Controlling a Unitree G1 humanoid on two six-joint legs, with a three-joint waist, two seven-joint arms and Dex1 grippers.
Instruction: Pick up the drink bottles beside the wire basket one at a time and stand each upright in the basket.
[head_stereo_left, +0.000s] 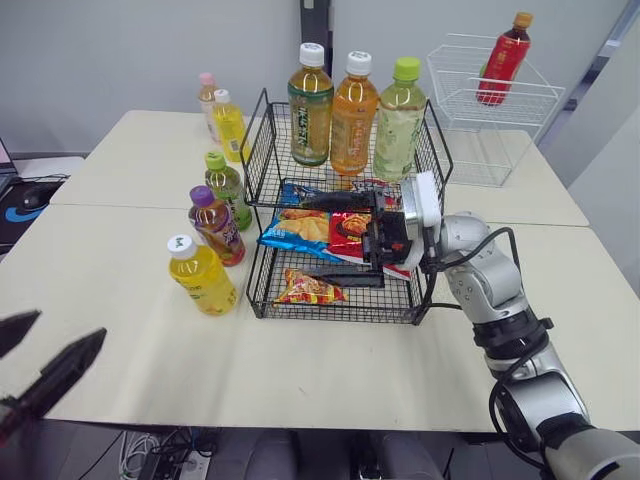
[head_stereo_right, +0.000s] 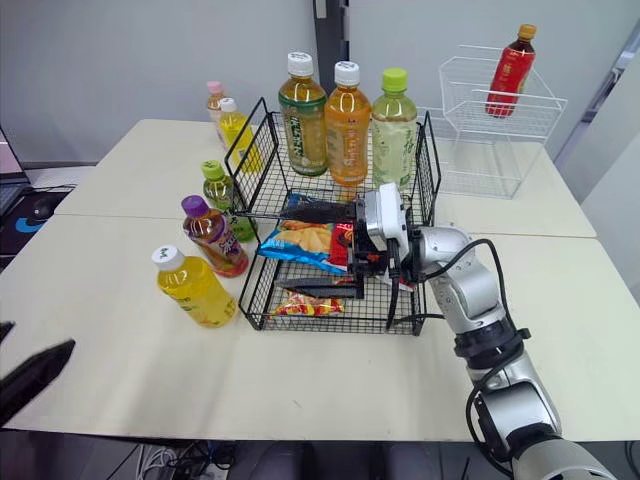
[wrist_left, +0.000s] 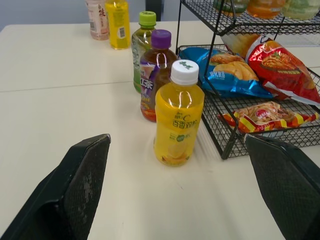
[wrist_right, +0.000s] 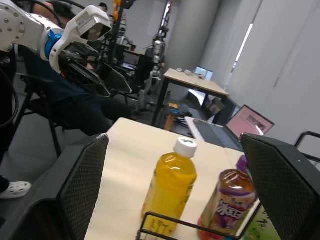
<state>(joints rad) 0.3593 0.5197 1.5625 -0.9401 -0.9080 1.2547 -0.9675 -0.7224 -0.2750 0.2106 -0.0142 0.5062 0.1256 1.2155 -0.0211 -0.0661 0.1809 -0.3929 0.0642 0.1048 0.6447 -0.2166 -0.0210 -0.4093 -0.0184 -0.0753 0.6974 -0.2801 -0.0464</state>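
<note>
right tool (head_stereo_left: 310, 236): spread wide, holding nothing, reaching from the right into wire basket (head_stereo_left: 262, 292) lower tier, over snack bags (head_stereo_left: 300, 228) | left tool (head_stereo_left: 62, 335): spread, holding nothing, near-left counter (head_stereo_left: 130, 200) edge | yellow bottle (head_stereo_left: 203, 275), purple-cap bottle (head_stereo_left: 217, 225), green-cap bottle (head_stereo_left: 228, 185): upright just left of basket | three bottles (head_stereo_left: 352, 115): upright on top tier

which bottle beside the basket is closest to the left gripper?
The white-capped yellow bottle, frontmost in the row; the purple-capped bottle and green-capped bottle stand behind it.
</note>
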